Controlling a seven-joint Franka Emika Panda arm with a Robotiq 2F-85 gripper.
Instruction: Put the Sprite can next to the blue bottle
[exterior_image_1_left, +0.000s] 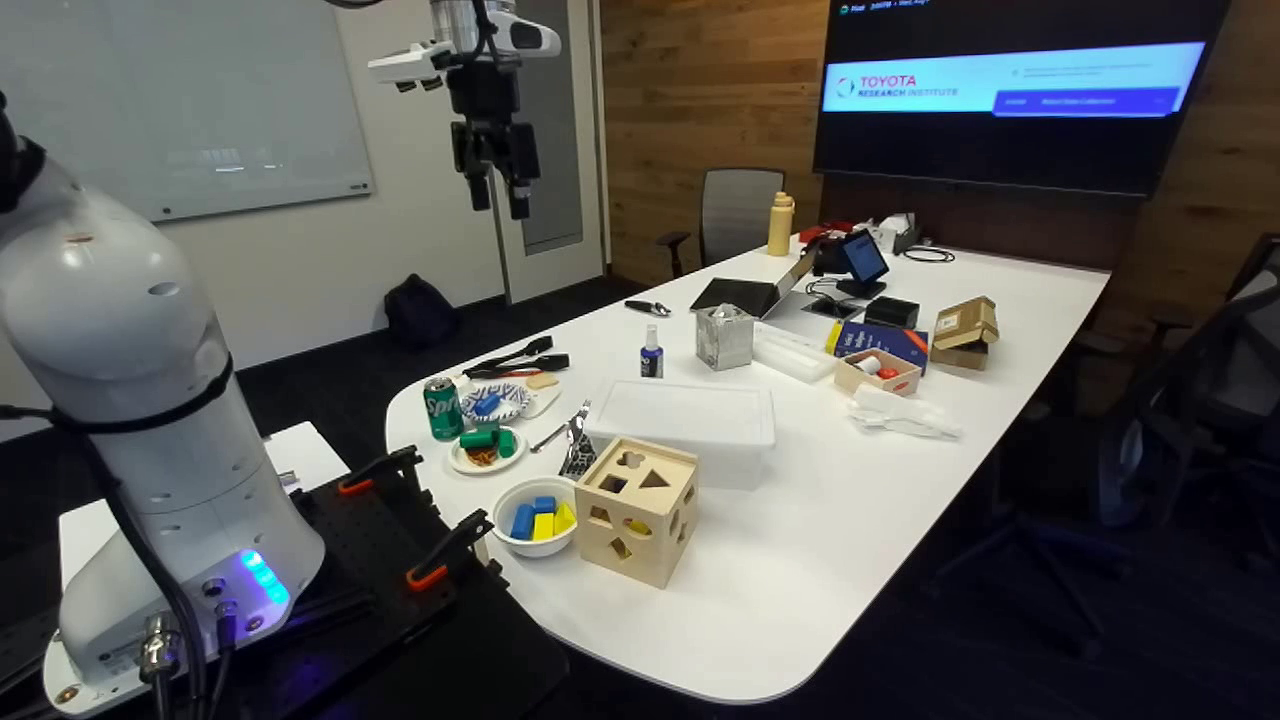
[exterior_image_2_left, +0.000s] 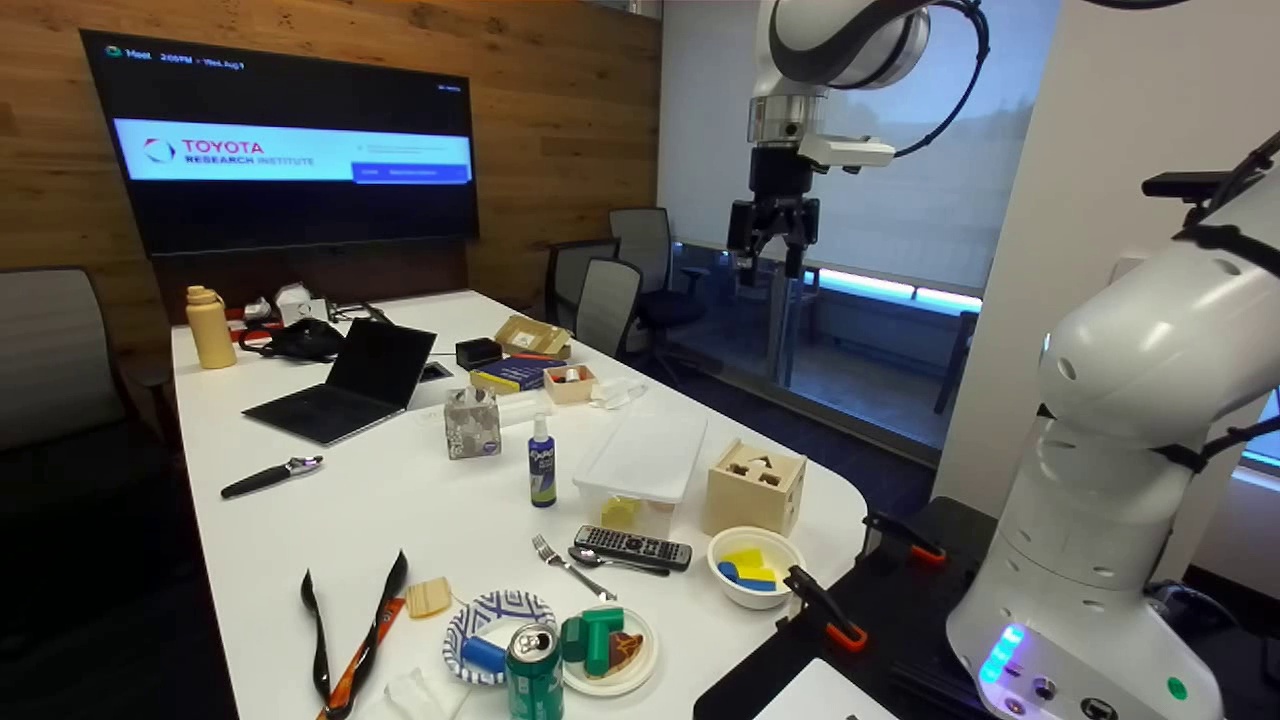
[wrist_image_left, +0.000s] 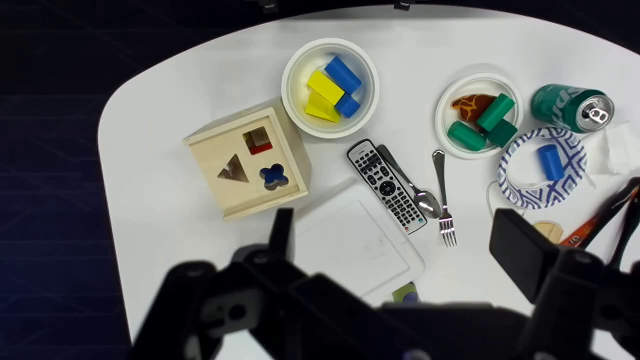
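Note:
The green Sprite can (exterior_image_1_left: 442, 410) stands upright near the table's end, beside the plates; it also shows in an exterior view (exterior_image_2_left: 535, 672) and in the wrist view (wrist_image_left: 567, 107). The dark-blue bottle (exterior_image_1_left: 651, 360) with a white spray top stands upright beyond the lidded plastic box, also in an exterior view (exterior_image_2_left: 542, 470). In the wrist view only a small part of the bottle (wrist_image_left: 407, 294) shows; my gripper hides the rest. My gripper (exterior_image_1_left: 500, 200) hangs high above the table, open and empty, apart from both; it also shows in an exterior view (exterior_image_2_left: 770, 266) and the wrist view (wrist_image_left: 395, 230).
A patterned bowl (wrist_image_left: 575, 165) and a white plate (wrist_image_left: 442, 117) with green blocks sit beside the can. Fork (wrist_image_left: 441, 180), remote (exterior_image_2_left: 635, 547), lidded box (exterior_image_2_left: 650, 450), wooden block box (exterior_image_1_left: 640, 510) and tissue box (exterior_image_2_left: 472, 425) stand around. Tongs (exterior_image_2_left: 370, 640) lie near the can.

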